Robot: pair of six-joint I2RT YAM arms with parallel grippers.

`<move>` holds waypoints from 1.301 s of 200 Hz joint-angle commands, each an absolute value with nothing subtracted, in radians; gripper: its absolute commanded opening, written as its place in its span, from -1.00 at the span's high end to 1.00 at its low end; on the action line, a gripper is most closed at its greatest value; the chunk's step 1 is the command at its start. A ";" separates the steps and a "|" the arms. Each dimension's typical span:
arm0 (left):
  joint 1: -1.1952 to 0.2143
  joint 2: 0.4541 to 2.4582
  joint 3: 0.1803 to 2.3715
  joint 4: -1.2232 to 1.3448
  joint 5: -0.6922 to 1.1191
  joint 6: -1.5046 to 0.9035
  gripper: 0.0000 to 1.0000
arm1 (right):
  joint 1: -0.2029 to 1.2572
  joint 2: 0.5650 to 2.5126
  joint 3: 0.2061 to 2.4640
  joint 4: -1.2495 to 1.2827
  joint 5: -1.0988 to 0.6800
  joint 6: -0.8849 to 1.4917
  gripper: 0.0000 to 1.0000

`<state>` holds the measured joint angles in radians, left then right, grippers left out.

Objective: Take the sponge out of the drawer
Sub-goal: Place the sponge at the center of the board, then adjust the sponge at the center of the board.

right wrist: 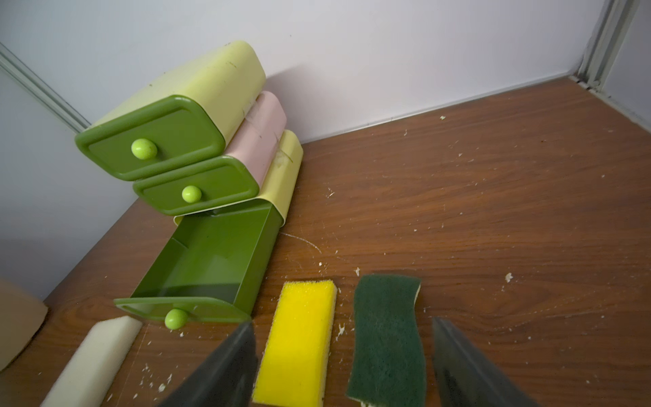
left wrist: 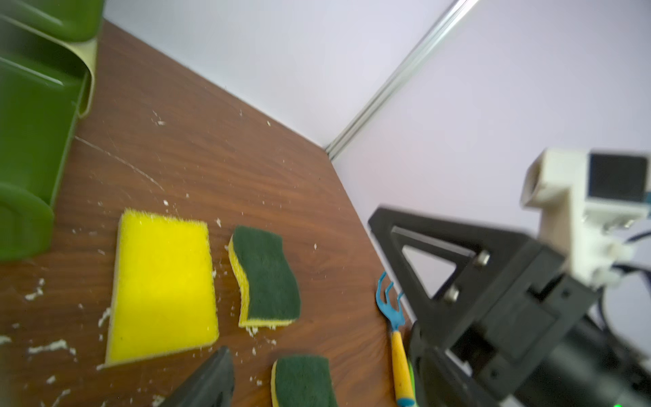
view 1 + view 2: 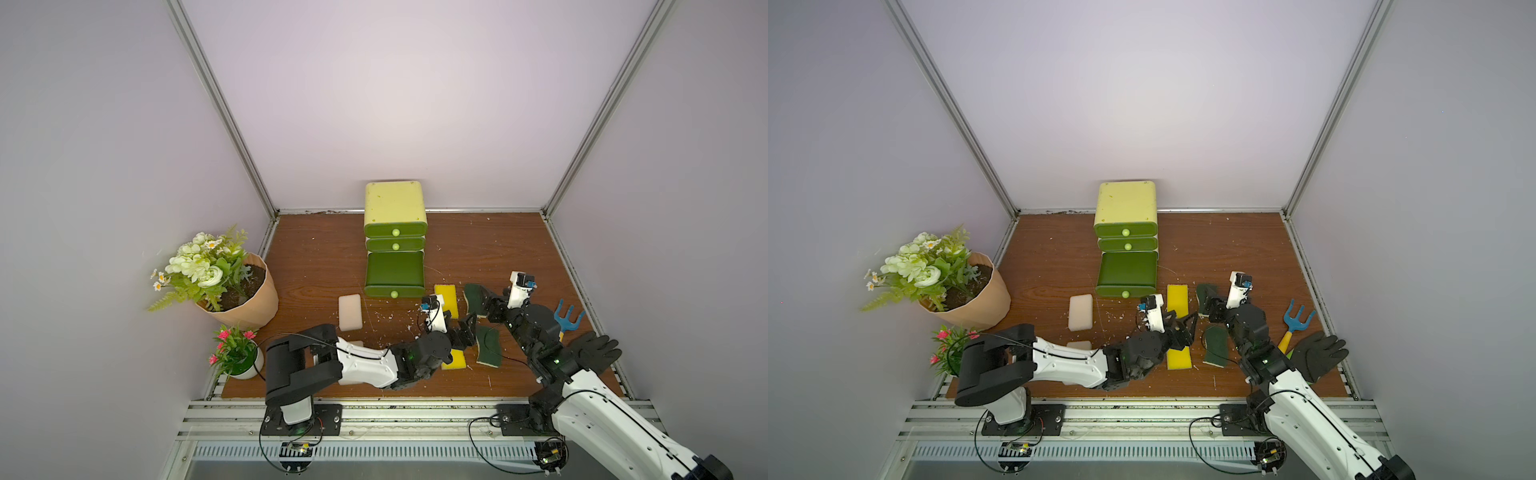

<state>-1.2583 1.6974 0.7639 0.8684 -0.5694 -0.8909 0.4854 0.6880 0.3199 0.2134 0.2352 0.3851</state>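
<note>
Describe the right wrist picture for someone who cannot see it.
The bottom drawer of a green drawer stack stands open and empty. On the wooden table near it lie a white sponge, a yellow sponge and a green-topped sponge. The right claw is open.

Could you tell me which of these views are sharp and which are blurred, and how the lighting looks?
Left wrist view: soft throughout, the drawer at the edge most smeared. Right wrist view: crisp on the table, only its own fingers blurred. Both top views: even light, a bright wash on the back wall.
</note>
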 commanded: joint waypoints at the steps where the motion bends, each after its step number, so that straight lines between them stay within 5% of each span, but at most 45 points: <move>1: -1.177 1.656 0.791 0.807 -0.573 -0.788 -0.86 | 0.476 0.699 0.344 0.110 0.140 0.442 -0.63; 24: -1.119 1.629 0.838 0.769 -0.558 -0.719 -1.00 | 0.472 0.695 0.365 0.042 0.126 0.469 -0.63; 102: -0.898 1.554 0.996 0.639 -0.404 -0.623 -0.99 | 0.414 0.639 0.362 -0.072 0.085 0.514 -0.63; 191: -0.832 1.390 0.836 0.602 -0.282 -0.521 -0.99 | 0.191 0.801 0.349 -0.060 -0.180 0.541 -0.64; 260: -0.831 1.356 0.793 0.632 -0.273 -0.485 -1.00 | 0.141 0.798 0.321 -0.103 -0.206 0.550 -0.66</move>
<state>-0.8402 1.3685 0.8059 0.6109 -0.2913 -0.5133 0.1490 0.8127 0.3302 -0.0963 -0.1722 0.5365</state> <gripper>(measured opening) 0.998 0.825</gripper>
